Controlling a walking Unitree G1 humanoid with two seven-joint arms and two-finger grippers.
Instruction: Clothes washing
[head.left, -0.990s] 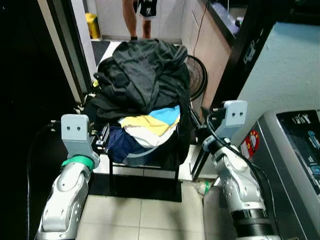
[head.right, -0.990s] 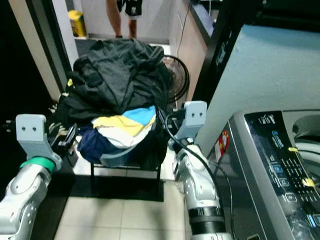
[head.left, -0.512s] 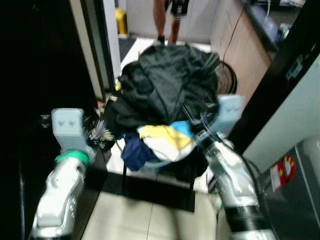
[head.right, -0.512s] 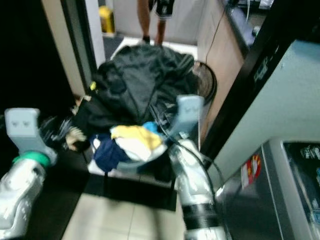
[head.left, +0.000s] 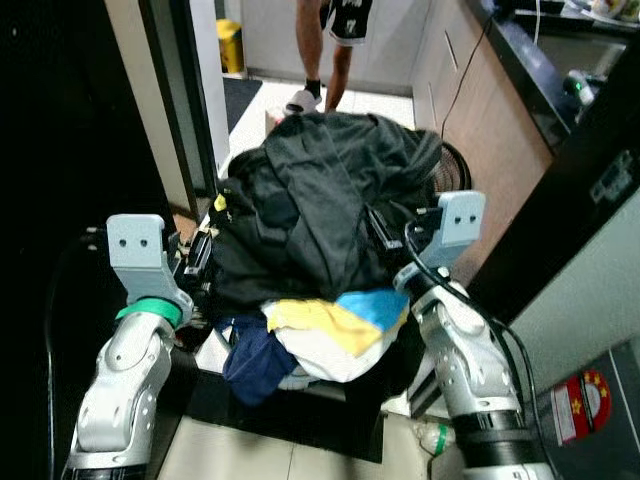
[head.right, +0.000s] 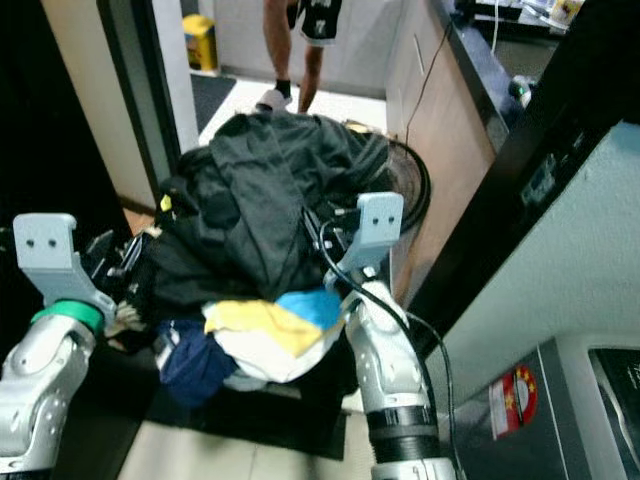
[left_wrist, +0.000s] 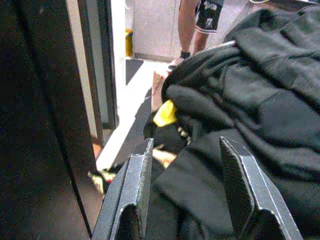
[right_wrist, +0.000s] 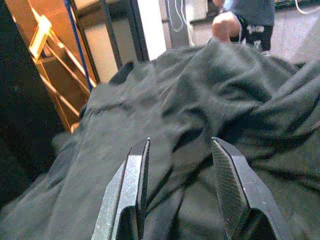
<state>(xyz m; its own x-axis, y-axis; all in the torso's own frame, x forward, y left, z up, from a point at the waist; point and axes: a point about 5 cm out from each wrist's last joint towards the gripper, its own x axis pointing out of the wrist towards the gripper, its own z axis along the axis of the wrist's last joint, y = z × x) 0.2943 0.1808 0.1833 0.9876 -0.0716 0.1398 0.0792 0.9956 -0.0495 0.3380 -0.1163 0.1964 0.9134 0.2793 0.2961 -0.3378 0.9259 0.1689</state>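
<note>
Beyond the heap of laundry (head.left: 320, 230), in the head views, a person's legs (head.left: 325, 40) stand on pale tiles, a wooden cabinet (head.left: 480, 110) runs along the heap's right, and a fan (head.left: 452, 170) sits just behind it; dark garments top a yellow and blue piece (head.left: 340, 315), with the silver arms on both flanks. From the left wrist, the left gripper (left_wrist: 185, 192) has its fingers spread against the heap's dark cloth. From the right wrist, the right gripper (right_wrist: 177, 192) is likewise spread, pinching nothing, over grey-black fabric.
</note>
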